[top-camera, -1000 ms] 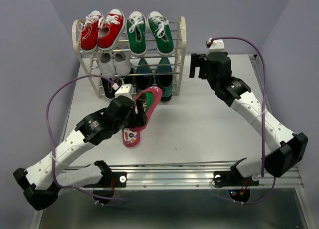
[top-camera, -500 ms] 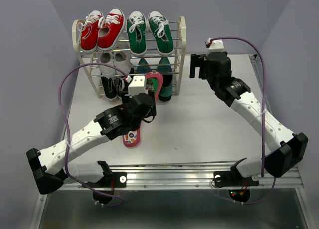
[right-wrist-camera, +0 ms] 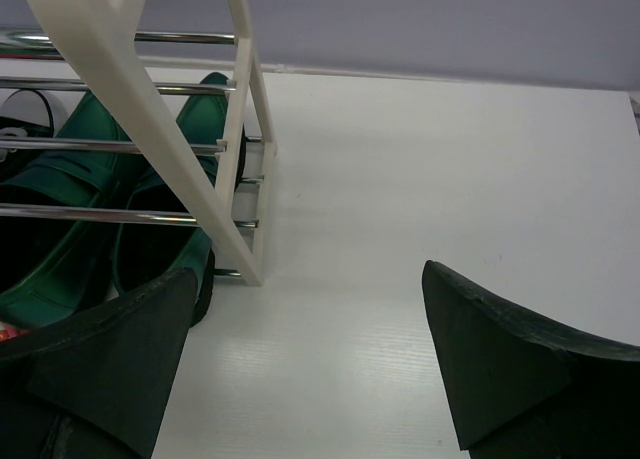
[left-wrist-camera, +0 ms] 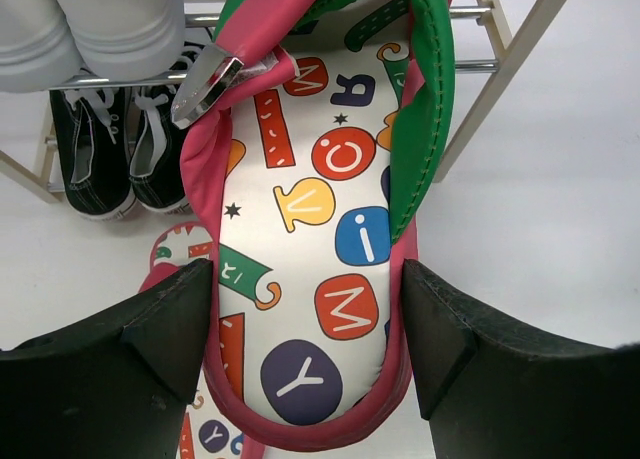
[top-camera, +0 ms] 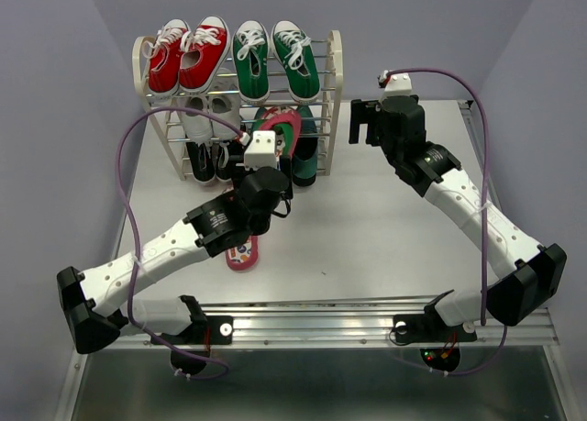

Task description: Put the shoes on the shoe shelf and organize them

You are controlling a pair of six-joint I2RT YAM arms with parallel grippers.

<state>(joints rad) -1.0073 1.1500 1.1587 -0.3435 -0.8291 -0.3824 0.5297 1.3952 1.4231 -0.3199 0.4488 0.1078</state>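
My left gripper (top-camera: 273,160) (left-wrist-camera: 305,351) is shut on the heel of a pink-edged flip-flop (top-camera: 281,127) (left-wrist-camera: 320,239) with a letter-print sole and green strap. It holds the flip-flop raised, toe against the front of the shoe shelf (top-camera: 334,82) at middle height. The second flip-flop (top-camera: 241,253) (left-wrist-camera: 178,254) lies on the table under my left arm. Green canvas sneakers (top-camera: 275,59) sit on the top tier. Dark green loafers (top-camera: 305,160) (right-wrist-camera: 85,184) sit low on the right, partly hidden. My right gripper (top-camera: 367,123) (right-wrist-camera: 310,369) is open and empty beside the shelf's right frame (right-wrist-camera: 175,139).
Red sneakers (top-camera: 188,54) fill the top tier's left half. White sneakers (top-camera: 209,116) (left-wrist-camera: 110,24) sit on the middle tier's left, black sneakers (top-camera: 204,160) (left-wrist-camera: 110,154) below them. The white table (top-camera: 385,228) runs right of the shelf. A purple cable (top-camera: 128,164) loops over my left arm.
My left arm has carried the flip-flop forward and up from over the table to the shelf front. The right arm has not moved.
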